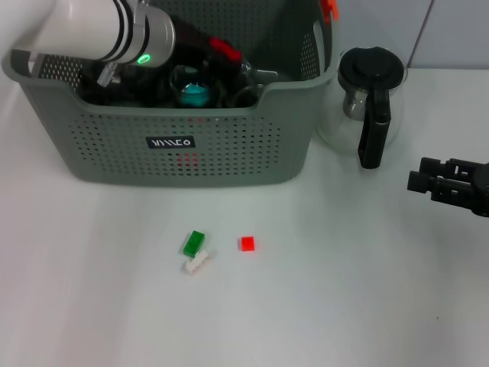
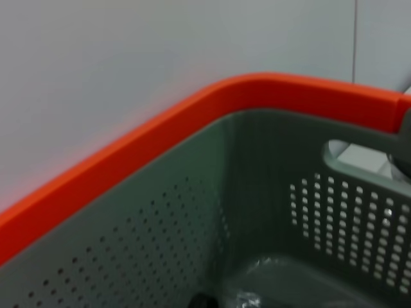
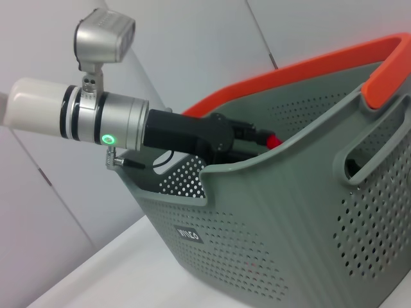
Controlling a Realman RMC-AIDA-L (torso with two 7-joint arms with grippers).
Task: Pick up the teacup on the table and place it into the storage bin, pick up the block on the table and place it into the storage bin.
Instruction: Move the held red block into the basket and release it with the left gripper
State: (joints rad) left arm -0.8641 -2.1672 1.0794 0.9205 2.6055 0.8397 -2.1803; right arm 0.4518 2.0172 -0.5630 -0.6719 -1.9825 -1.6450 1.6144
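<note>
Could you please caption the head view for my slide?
Left gripper reaches into the bin; three blocks wait on the table.

The left arm (image 1: 114, 34) angles downward, its gripper partly hidden, while the right gripper (image 1: 419, 177) hovers above the table, jaws partly open.

A plain white desk (image 1: 321, 313) fills the near view — smooth, evenly lit, with only soft shadows on it. Behind it stands a pale grey wall (image 3: 192, 51) of flat panels, thin dark seams running between them — one seam shows at far right.
</note>
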